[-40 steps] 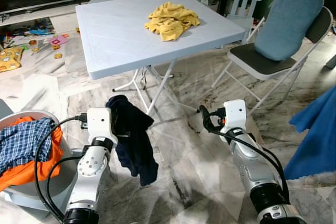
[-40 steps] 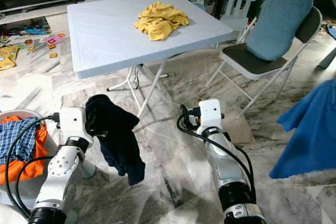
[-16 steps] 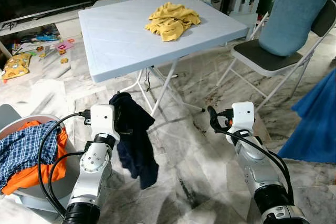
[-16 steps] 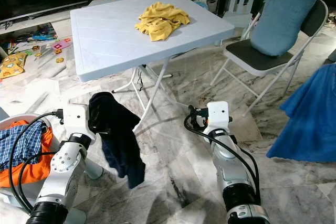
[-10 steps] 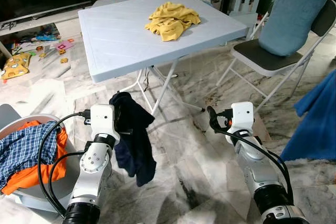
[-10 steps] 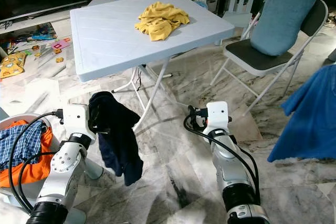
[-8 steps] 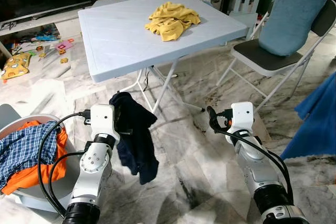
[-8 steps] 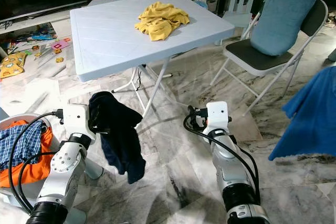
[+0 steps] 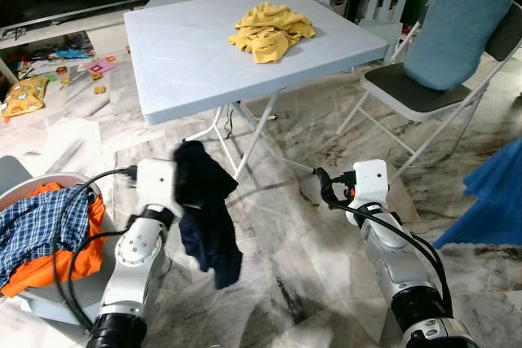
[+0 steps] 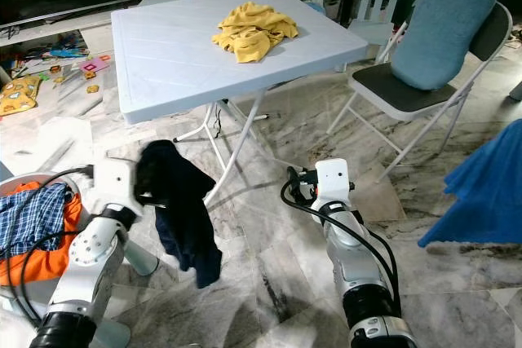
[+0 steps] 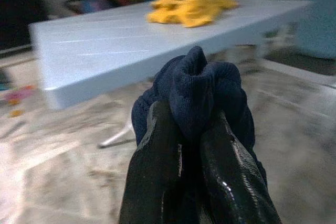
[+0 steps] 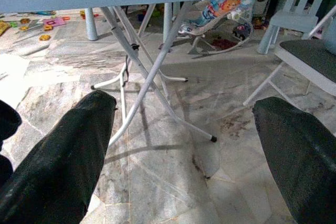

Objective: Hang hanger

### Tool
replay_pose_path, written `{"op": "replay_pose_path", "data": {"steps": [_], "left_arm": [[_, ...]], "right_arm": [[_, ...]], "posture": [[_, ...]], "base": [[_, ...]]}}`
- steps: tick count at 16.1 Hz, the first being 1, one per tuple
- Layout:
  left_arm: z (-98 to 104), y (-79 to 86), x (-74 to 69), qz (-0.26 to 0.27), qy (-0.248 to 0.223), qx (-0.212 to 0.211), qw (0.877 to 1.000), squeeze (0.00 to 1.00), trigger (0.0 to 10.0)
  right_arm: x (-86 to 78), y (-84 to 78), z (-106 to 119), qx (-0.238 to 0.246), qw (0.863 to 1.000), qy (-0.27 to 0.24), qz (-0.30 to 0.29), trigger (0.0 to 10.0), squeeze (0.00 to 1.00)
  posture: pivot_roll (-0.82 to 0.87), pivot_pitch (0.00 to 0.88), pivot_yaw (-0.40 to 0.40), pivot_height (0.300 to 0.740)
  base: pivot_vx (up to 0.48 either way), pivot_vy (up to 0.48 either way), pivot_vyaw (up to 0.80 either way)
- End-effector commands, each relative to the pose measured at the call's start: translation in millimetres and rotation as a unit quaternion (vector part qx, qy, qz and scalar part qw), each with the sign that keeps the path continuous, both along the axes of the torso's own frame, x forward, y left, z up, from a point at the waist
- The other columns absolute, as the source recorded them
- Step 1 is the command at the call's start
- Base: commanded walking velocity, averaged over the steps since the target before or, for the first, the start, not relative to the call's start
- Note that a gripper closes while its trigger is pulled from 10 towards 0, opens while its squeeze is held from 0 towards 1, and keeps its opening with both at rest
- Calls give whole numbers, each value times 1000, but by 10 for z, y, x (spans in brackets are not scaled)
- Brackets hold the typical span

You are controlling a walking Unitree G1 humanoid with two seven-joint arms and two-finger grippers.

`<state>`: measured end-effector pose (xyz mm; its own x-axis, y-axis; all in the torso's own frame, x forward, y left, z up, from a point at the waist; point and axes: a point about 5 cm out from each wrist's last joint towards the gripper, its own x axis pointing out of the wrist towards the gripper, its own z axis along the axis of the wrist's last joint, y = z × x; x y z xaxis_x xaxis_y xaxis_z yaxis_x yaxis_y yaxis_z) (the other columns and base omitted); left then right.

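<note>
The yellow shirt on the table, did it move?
No. The yellow shirt lies on the same spot near the table's far right corner as before; only the camera shifted a little.

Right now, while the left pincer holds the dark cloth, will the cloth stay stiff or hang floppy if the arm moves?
Probably floppy: the dark cloth droops in loose folds below the left pincer, which pinches only a bunched top. It seems light, since that small pinch carries it. Its free end would likely swing.

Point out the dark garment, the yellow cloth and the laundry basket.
dark garment (image 9: 205, 218), left eye view, middle of the hanging fabric.
yellow cloth (image 9: 269, 30), left eye view, centre of the heap.
laundry basket (image 9: 50, 309), left eye view, outer wall.
</note>
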<state>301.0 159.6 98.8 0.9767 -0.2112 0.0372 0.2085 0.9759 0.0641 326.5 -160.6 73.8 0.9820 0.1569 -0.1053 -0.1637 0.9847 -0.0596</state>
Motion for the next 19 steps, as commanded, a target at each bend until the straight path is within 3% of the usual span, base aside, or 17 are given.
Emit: {"op": "replay_pose_path", "data": {"steps": [1, 5, 7, 9, 10, 13, 15, 17, 19], "left_arm": [[196, -72, 56, -63, -23, 1, 998, 0, 10000], [231, -213, 102, -163, -13, 66, 984, 0, 10000], [227, -390, 134, -258, 14, 96, 961, 0, 10000], [224, -495, 174, -320, 34, 137, 937, 0, 10000], [227, -500, 197, -318, 33, 147, 936, 0, 10000], [296, -488, 377, -257, 14, 158, 953, 0, 10000], [330, -401, 515, -163, 7, 142, 976, 0, 10000], [317, -339, 575, -107, 18, 102, 989, 0, 10000], [228, -306, 595, -58, 67, 20, 996, 0, 10000]], "right_arm": [[17, -36, 87, -1, 1000, -12, 5, 10000, 0], [-71, -164, 123, -3, 1000, -7, 21, 10000, 0], [-114, -197, 148, -17, 999, 4, 49, 10000, 0], [-151, -260, 175, -31, 997, 22, 71, 10000, 0], [-149, -266, 175, -30, 996, 27, 76, 10000, 0], [-203, -216, 168, -38, 986, 67, 145, 10000, 0], [-277, -200, 167, -48, 976, 92, 190, 10000, 0], [-334, -268, 152, -64, 974, 103, 189, 10000, 0], [-315, -304, 198, -64, 985, 77, 141, 10000, 0]], "posture": [[-93, 0, 61, 740], [-121, 0, 76, 740], [-138, 0, 63, 740], [-147, 0, 52, 740], [-146, 0, 50, 740], [-154, 0, 37, 740], [-169, 0, 36, 740], [-176, 0, 40, 740], [-179, 0, 53, 740]], "base": [[0, 0, 0], [0, 0, 0], [0, 0, 0], [0, 0, 0], [0, 0, 0], [0, 0, 0], [0, 0, 0], [0, 0, 0], [0, 0, 0]]}}
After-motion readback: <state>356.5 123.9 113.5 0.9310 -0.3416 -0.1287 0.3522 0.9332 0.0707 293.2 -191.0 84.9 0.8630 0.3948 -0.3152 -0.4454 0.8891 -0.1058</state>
